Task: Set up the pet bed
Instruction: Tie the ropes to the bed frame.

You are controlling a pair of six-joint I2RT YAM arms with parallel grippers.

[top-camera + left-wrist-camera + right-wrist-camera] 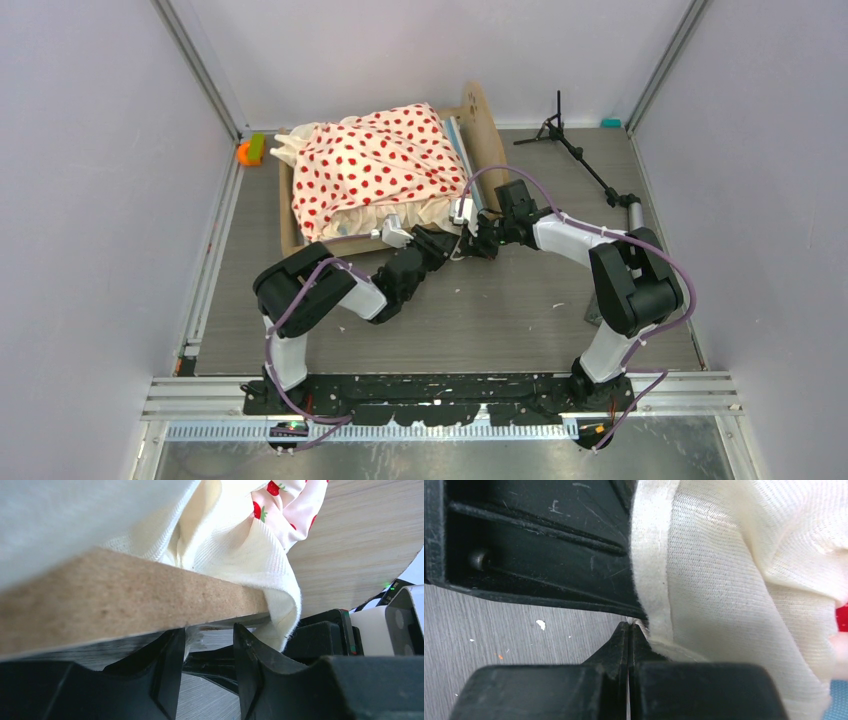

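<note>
A grey wood-grain counter is enclosed by pale walls and metal rails. The pet bed is set in the far left-centre part of it, with its long axis on a diagonal from near left to far right, and its rounded light-wood end board is turned toward the far right. The frame is almost wholly covered by the cream, red-spotted bedding, and a strip of the blue-white striped mattress is exposed beside the end board. A black tripod stand is laid out well apart at the far right, and a small orange and green object is seen against the far left wall. Both arms are brought together at the near right corner of the bed. From the left wrist, the left end effector is seen spread just under the raw edge of the base board, with nothing visibly clamped. Only this close view shows the red spots as small strawberries with green leaves. From the right wrist, the right end effector is seen pressed together, with the cream hem touching its tips. Whether cloth is caught there cannot be told.
</note>
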